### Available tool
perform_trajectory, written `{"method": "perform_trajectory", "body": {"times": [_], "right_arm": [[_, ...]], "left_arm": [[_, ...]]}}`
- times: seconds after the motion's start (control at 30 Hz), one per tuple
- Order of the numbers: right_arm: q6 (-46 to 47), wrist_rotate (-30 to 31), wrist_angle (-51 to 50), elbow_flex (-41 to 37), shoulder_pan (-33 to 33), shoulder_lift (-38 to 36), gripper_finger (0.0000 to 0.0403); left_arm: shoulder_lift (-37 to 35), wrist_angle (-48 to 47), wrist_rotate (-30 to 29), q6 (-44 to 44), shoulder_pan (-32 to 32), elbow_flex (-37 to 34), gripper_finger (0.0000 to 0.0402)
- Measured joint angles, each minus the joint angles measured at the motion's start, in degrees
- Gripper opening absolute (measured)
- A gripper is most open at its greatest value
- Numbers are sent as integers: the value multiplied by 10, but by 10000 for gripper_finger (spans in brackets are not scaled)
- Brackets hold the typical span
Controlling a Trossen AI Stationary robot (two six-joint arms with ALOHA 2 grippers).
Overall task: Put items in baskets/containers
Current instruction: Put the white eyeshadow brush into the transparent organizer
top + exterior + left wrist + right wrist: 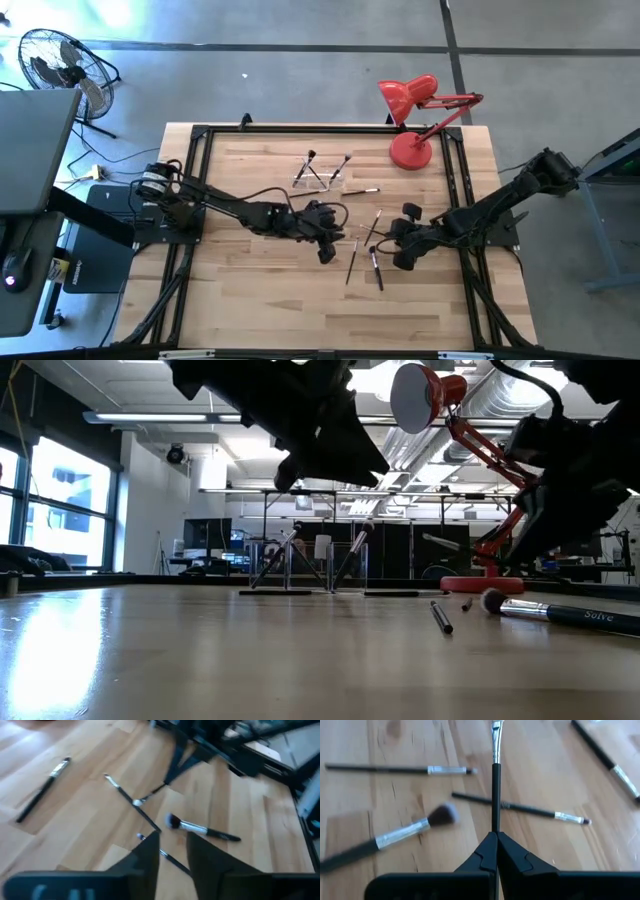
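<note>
Landmark: clear holder [320, 176], at the far middle of the table [250, 310], a few brushes already leaning in it [285, 555].
Red desk lamp [412, 150]: right of the holder, at the far edge; not part of the task.
Loose brushes [352, 262]: a small scatter near-side and right of the holder, between the two arms; one more [362, 190] lies just right of the holder.
Right gripper [496, 842]: near-right of the holder, fingers closed on a thin brush [496, 785].
Held brush, axis: handle runs straight out ahead of the fingers, in line with them, ferrule and tip at the far end.
Bearing to holder: up-table and to the left of the right gripper; judged, the brush must swing that way and tilt tip-up to drop in.
Left gripper [172, 851]: near side of the holder, just left of the scatter, fingers apart and empty.
Nearer arm: the left sits somewhat closer to the holder, but the right carries the brush.
</note>
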Motion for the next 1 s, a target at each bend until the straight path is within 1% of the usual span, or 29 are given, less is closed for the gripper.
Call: {"method": "perform_trajectory", "body": {"times": [0.17,0.23,0.33,0.4,0.47,0.57,0.67,0.73,0.83,0.9,1.0], "right_arm": [[1,32,47,0,0,0,0],[2,44,70,0,0,0,0],[2,74,106,0,0,0,0],[2,94,131,0,0,0,0],[2,107,155,0,-1,0,0],[9,109,181,0,-9,-1,0],[41,109,188,1,-25,-1,0],[52,101,190,1,-36,-1,0],[52,75,205,1,-51,-1,0],[52,56,218,1,-61,-1,0],[63,48,240,1,-75,-1,0]], "left_arm": [[0,0,-26,-29,7,0,166],[0,2,-30,-44,8,0,184],[0,17,-54,-52,9,0,200],[0,33,-56,-58,9,0,205],[0,50,-57,-84,13,0,206],[0,68,-56,-153,20,0,206],[0,69,-57,-220,32,0,206],[0,69,-58,-255,41,0,206],[0,69,-59,-296,50,0,206],[0,69,-59,-316,54,0,206],[0,74,-59,-333,54,0,206]]}}
